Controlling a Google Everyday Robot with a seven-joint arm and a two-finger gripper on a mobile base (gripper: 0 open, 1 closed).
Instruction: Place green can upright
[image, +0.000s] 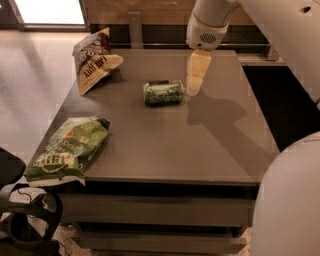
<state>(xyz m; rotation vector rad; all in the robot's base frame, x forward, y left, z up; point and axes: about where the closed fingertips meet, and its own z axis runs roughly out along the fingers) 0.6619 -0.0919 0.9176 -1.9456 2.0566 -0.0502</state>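
Green and crinkled, a flat chip bag (67, 150) overhangs the near left edge of the grey-brown square table (210, 150). Mid-table, the small green metal can (164, 93) lies on its side. Just beside its right end hangs the pale yellow gripper (192, 89), and I cannot tell whether it is open or closed. At the far left corner sits a brown and tan snack bag (95, 57).
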